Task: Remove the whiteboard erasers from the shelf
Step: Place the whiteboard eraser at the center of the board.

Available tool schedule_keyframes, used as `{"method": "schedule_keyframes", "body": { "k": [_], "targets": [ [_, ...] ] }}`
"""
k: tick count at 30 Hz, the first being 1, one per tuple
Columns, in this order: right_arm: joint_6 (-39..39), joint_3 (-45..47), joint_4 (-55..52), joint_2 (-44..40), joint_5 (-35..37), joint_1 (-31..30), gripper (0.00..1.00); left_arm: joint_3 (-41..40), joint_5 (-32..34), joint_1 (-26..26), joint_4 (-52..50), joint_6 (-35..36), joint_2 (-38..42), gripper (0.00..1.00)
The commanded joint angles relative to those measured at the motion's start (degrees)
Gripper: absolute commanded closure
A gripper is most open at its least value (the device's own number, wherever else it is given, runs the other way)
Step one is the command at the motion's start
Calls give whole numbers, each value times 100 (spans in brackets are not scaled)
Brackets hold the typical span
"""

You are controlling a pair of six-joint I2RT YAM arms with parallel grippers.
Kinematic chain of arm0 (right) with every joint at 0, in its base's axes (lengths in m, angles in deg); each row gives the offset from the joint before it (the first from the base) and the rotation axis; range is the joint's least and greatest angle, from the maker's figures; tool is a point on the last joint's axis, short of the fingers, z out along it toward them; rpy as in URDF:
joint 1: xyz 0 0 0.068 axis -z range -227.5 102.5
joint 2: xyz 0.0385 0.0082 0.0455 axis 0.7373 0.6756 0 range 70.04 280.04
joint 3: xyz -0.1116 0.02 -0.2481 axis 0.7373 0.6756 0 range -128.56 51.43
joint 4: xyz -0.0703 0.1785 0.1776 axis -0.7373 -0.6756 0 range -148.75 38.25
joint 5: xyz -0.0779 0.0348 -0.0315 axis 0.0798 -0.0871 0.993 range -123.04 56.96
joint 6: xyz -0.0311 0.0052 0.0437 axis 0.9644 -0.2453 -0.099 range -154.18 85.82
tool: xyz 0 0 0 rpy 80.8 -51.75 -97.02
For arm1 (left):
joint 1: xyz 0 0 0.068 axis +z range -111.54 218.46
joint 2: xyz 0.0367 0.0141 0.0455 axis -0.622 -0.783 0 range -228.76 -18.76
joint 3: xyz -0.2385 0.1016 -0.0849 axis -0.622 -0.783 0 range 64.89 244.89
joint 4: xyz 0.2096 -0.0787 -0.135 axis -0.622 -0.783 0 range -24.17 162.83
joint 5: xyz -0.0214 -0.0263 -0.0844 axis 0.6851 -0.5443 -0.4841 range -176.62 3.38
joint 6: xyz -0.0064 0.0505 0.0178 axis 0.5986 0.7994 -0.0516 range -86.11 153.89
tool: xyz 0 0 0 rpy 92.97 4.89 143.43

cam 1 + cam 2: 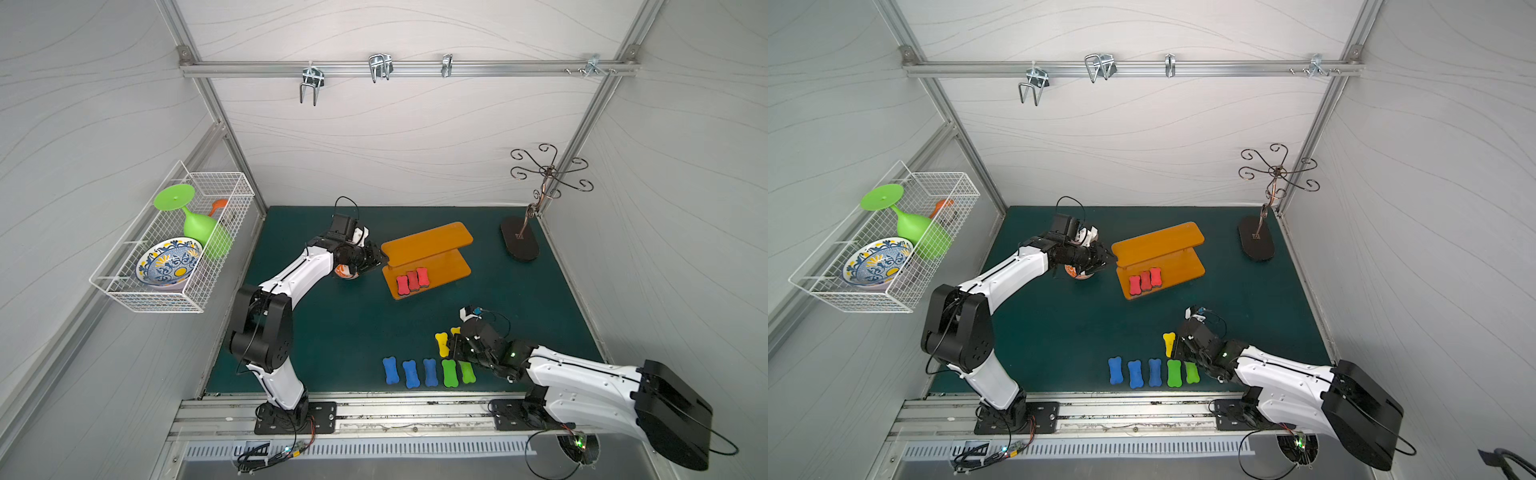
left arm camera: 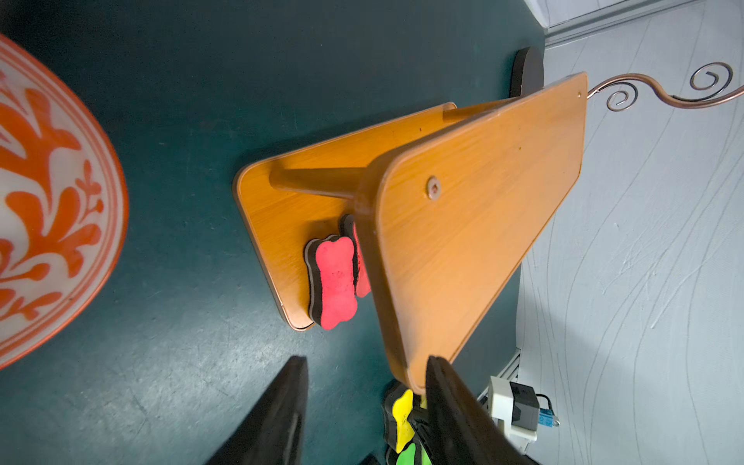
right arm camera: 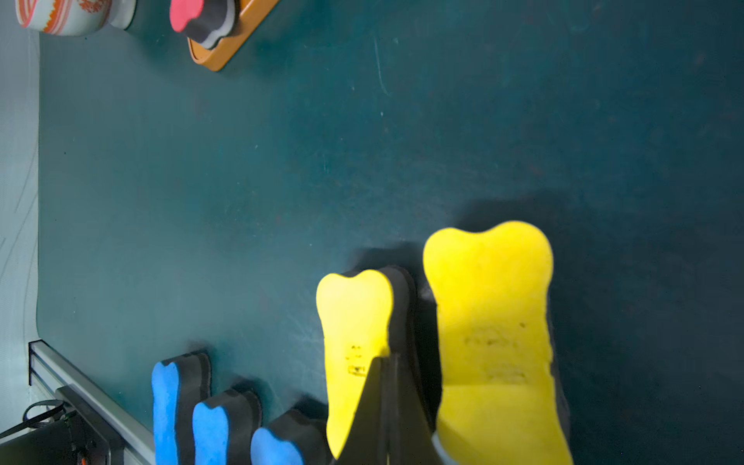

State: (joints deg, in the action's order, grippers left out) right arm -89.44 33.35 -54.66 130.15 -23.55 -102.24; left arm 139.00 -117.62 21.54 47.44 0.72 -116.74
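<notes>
On the shelf (image 1: 428,241), lower board's front-left corner: three red erasers (image 1: 412,280). I'd slip the left gripper (image 2: 365,359), jaws apart, under the top board; right gripper (image 3: 383,362) is closed, empty.

robot lab cell: aluminium frame (image 1: 409,68), white panels (image 1: 395,145)

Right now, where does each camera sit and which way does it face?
Top views: overhead, looking down on the mat; left arm and right arm show.
Left wrist: on the left arm, facing the shelf and red erasers; open left gripper shows.
Right wrist: low over the yellow erasers; shut right gripper shows.
Shared: both wrist views show shelf, red and yellow erasers.
</notes>
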Motion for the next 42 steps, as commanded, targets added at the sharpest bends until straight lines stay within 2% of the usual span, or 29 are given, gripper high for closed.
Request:
{"method": "schedule_keyframes", "body": {
  "k": [1, 11, 20, 27, 31, 35, 39, 42],
  "targets": [
    [-70, -41, -13, 94, 139, -30, 100, 15, 77, -12, 110, 74, 140, 49],
    [-90, -61, 101, 201, 254, -31, 100, 3, 59, -12, 143, 56, 170, 49],
    [-19, -224, 339, 680, 138, -37, 100, -1, 68, -30, 130, 67, 173, 49],
    [24, -180, 13, 274, 287, -42, 89, 7, 48, -30, 130, 65, 176, 49],
    [82, -228, -130, 147, 254, -37, 73, 7, 42, -28, 128, 60, 197, 49],
    [234, -332, -290, -84, 182, 72, 66, 7, 42, -30, 130, 82, 209, 49],
    [860, -532, 209, 5, -587, 745, 53, 29, -8, -56, 101, 130, 196, 49],
    [1332, -876, 636, 486, -1230, 1335, 48, 69, -96, -83, 87, 143, 156, 49]
  ]
}}
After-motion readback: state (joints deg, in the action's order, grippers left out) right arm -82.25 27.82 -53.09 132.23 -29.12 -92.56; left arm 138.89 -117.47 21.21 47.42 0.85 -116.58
